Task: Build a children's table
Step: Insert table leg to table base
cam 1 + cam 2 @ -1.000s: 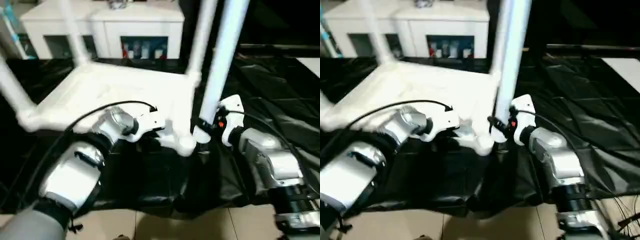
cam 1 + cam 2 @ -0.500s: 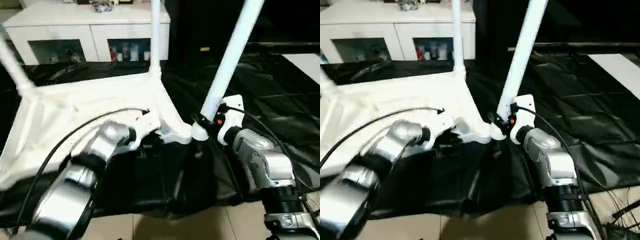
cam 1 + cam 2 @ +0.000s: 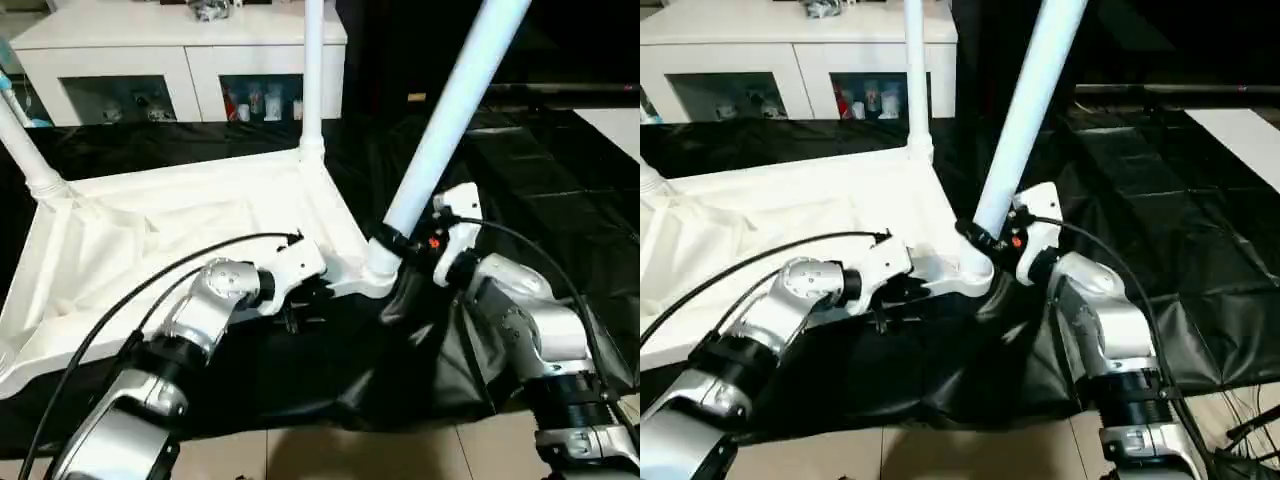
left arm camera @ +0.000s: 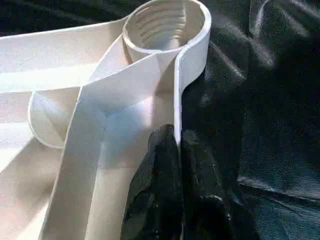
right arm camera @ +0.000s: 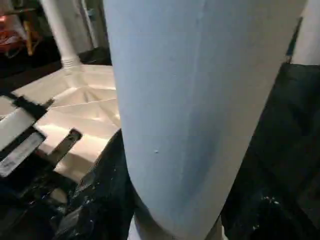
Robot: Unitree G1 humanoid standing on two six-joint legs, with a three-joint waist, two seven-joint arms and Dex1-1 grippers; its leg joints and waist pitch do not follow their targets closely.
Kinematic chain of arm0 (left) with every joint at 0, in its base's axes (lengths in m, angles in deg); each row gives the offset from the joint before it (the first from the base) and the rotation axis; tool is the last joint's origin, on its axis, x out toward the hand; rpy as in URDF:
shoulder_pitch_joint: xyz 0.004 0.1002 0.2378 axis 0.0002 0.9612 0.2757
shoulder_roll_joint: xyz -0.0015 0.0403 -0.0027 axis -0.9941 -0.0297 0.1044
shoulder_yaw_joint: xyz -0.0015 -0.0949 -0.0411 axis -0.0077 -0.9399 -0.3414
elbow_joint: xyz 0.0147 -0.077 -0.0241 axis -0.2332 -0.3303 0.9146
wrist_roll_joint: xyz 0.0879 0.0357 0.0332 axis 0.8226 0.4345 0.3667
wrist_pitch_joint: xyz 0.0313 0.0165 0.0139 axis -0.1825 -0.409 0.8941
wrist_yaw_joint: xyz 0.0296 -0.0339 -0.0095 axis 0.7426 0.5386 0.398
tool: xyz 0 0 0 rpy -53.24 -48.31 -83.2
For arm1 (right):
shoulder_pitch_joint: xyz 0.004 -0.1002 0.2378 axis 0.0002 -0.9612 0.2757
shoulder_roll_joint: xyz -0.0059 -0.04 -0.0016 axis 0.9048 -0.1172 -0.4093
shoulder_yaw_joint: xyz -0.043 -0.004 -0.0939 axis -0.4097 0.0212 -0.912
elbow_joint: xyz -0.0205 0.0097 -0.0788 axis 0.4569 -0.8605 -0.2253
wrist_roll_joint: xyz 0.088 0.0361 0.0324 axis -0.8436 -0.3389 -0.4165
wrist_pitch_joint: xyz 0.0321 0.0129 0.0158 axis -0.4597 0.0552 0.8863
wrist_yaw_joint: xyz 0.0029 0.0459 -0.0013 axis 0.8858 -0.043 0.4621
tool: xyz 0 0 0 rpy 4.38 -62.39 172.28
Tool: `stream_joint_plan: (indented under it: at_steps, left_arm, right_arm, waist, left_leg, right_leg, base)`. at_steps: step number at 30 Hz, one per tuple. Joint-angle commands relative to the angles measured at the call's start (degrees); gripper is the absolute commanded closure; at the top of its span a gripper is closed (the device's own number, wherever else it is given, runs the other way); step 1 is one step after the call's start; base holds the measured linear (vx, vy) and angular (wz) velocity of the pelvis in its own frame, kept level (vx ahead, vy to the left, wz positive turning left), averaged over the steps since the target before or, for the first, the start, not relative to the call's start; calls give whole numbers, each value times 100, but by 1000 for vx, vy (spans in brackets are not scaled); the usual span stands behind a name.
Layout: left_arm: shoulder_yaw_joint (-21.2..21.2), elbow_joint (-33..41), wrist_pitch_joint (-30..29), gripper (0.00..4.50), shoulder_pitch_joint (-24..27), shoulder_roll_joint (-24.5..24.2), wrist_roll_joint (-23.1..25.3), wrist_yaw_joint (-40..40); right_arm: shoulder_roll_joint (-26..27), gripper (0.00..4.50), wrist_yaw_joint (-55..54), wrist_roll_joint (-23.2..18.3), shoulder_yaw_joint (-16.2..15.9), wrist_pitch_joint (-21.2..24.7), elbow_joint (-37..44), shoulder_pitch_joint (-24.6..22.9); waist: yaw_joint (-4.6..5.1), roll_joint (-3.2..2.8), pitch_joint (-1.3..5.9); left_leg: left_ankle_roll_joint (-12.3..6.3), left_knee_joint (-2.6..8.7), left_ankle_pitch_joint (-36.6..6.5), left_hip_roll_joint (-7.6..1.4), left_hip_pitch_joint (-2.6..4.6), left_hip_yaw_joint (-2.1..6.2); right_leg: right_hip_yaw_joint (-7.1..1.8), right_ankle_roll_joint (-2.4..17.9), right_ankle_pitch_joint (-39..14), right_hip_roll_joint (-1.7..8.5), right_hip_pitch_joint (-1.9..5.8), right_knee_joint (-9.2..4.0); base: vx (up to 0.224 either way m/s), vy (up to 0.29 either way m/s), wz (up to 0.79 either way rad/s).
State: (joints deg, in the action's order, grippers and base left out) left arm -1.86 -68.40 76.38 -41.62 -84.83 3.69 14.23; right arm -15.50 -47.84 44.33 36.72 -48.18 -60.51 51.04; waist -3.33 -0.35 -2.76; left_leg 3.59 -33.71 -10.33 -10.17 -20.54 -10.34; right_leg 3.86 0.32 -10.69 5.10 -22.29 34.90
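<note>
Children's table (image 3: 170,235) lies upside down on the black-draped surface (image 3: 560,180), ribbed underside up, toward the surface's left and near edge. A leg (image 3: 22,140) stands in the far-left socket, another leg (image 3: 312,75) upright in the far-right socket.

Left gripper (image 4: 177,150): fingers closed on the thin rim wall of the tabletop, just beside the near-right corner socket (image 4: 165,22). In the left wrist view that socket looks empty and threaded inside, yet the head views show a leg base at that corner, so I can't tell how far the leg is seated.

Right gripper (image 3: 400,250): fingers wrapped around the base of the tilted leg (image 3: 450,110) at the near-right corner. The leg leans up and to the right. The right wrist view is filled by that leg; black cloth is bunched under the corner.

White cabinet (image 3: 190,60) with glass doors beyond the far edge.

Versus 0.5 s ago: the camera view has shifted somewhat. The left forearm, blurred then, now reads clearly with its grip at the same rim spot. The right gripper holds the same place on the leg base, and the leg's lean looks about the same. Versus 1.0 s ago, the tabletop shows flatter, with far less of the near-left leg in view.
</note>
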Motion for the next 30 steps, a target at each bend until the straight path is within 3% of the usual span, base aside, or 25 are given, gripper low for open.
stream_joint_plan:
  at_steps: [1, 5, 8, 11, 13, 22, 30]
  left_arm:
    - [193, -150, -270, 450, 300, -30, 182, 23]
    - [180, -21, -268, 450, 315, -62, 162, -19]
    - [205, 152, -296, 450, 342, -106, 126, -37]
    - [272, 290, -341, 450, 383, -156, 140, -127]
    - [354, 425, -360, 450, 426, -220, 195, -200]
    - [481, 756, -396, 450, 501, -415, 259, -329]
    - [557, 850, -414, 450, 488, -500, 265, -399]
  right_arm:
    - [-111, 264, 206, -1, -54, -67, -173, 147]
    - [-185, 264, 281, 179, -156, -125, -522, 292]
    - [-168, 264, 286, 267, -153, -319, -902, 459]
    - [-136, 264, 346, 287, -153, -374, -1069, 544]
    - [-105, 264, 389, 333, -180, -447, -1213, 611]
    - [-63, 264, 658, 380, -272, -480, -1737, 883]
    - [-94, 264, 800, 407, -288, -465, -1975, 966]
  waist:
    - [-24, 81, 334]
    - [-6, 93, 338]
    - [3, 104, 380]
    - [-6, 100, 378]
    - [-7, 131, 388]
    - [15, 147, 369]
    - [24, 139, 382]
  left_leg:
    - [-284, 418, -1322, -288, 10, 100]
    - [-306, 408, -1207, -281, -5, 96]
    - [-356, 370, -999, -278, -24, 87]
    - [-479, 357, -789, -276, -40, 74]
    - [-560, 348, -717, -283, -45, 73]
    - [-516, 356, -895, -289, -29, 68]
    - [-511, 351, -828, -287, -27, 68]
  right_leg:
    - [-269, 1190, -1506, 373, 230, -458]
    - [-270, 1216, -1349, 366, 232, -450]
    - [-267, 1326, -1003, 365, 237, -399]
    - [-266, 1413, -644, 349, 237, -365]
    - [-261, 1477, -495, 356, 245, -337]
    - [-262, 1476, -737, 353, 235, -356]
    - [-261, 1511, -567, 344, 239, -334]
  base:
    - [0, 0, 0]
    - [0, 0, 0]
    - [0, 0, 0]
    - [0, 0, 0]
    - [0, 0, 0]
    - [0, 0, 0]
    - [0, 0, 0]
